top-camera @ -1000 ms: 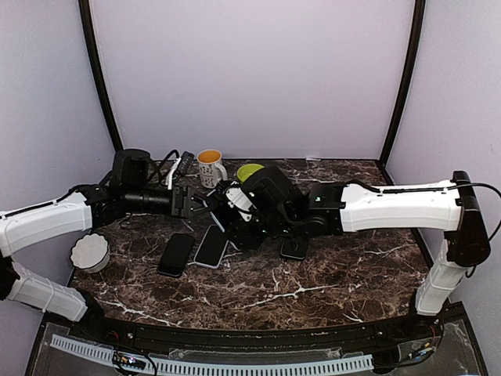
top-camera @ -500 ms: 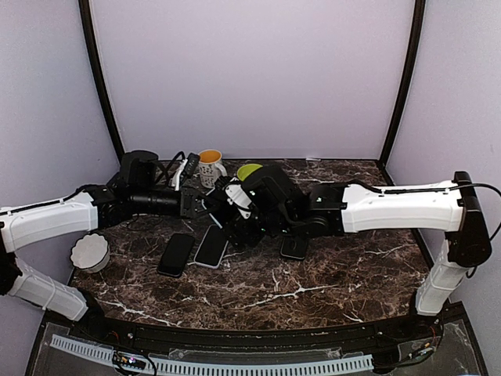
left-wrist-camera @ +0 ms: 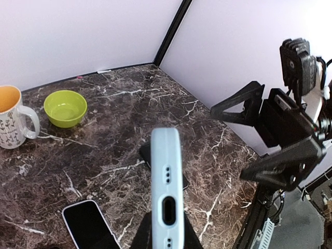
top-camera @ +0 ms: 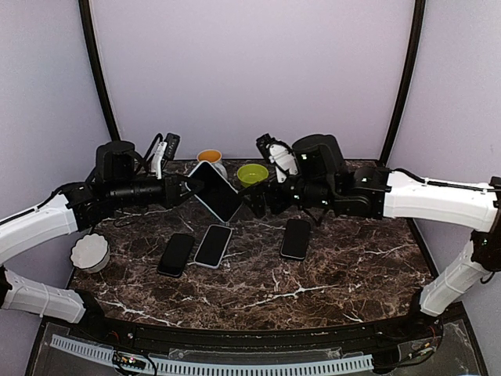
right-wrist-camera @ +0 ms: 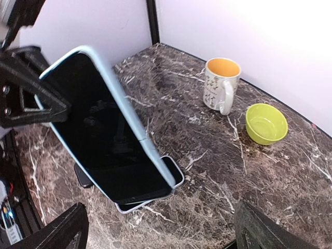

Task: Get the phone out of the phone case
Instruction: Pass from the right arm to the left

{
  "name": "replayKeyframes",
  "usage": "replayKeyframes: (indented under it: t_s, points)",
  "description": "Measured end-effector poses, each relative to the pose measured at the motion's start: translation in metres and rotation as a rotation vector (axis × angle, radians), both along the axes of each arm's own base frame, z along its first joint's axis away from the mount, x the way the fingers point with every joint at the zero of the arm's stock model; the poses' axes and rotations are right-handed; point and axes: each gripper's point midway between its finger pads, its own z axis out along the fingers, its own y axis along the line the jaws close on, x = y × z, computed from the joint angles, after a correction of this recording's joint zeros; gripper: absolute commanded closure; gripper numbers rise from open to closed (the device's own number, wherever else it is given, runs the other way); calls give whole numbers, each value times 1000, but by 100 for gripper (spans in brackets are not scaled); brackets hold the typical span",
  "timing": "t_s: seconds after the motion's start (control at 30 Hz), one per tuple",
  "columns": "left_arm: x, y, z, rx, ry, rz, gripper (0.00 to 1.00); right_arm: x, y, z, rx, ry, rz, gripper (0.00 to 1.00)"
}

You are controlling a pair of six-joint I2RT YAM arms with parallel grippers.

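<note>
A phone in a pale blue phone case (top-camera: 213, 190) hangs tilted above the table, screen toward the right arm. My left gripper (top-camera: 188, 186) is shut on its left end. In the left wrist view the case (left-wrist-camera: 167, 181) shows edge-on, port up, squeezed in my left gripper (left-wrist-camera: 166, 234). My right gripper (top-camera: 262, 200) stands open just right of the phone, not touching it. In the right wrist view the cased phone (right-wrist-camera: 104, 129) fills the left, ahead of the wide-open right gripper (right-wrist-camera: 161, 220).
On the marble lie a black phone (top-camera: 176, 254), a white-rimmed phone (top-camera: 213, 245) and another black phone (top-camera: 296, 238). A mug (right-wrist-camera: 222, 84) and a green bowl (top-camera: 250, 172) stand at the back. A white bowl (top-camera: 88, 252) sits at the left.
The left gripper shut on the cased phone and raised it a little higher. The right gripper opened wide, let go and drew back to the right.
</note>
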Motion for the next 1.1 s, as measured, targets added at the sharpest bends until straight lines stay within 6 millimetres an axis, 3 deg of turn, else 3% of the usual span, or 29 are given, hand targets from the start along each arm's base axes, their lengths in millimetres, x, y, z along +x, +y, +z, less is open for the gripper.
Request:
replayKeyframes:
  t_s: [0.1, 0.23, 0.53, 0.83, 0.97, 1.1]
  points:
    - [4, 3, 9, 19, -46, 15, 100, 6, -21, 20, 92, 18, -47, 2]
    - [5, 1, 29, 12, -101, 4, 100, -4, -33, 38, 175, 20, -52, 2]
    - [-21, -13, 65, -54, -177, -168, 100, -20, -51, 18, 192, 44, 52, 2]
    - [-48, -23, 97, -88, -317, -347, 100, -52, -53, 50, 251, -128, 256, 2]
    - [-55, -28, 100, -86, -438, -423, 100, -62, -54, 39, 220, -217, 335, 2]
    - [-66, -32, 86, -87, -553, -508, 100, -79, -51, 16, 170, -259, 454, 2]
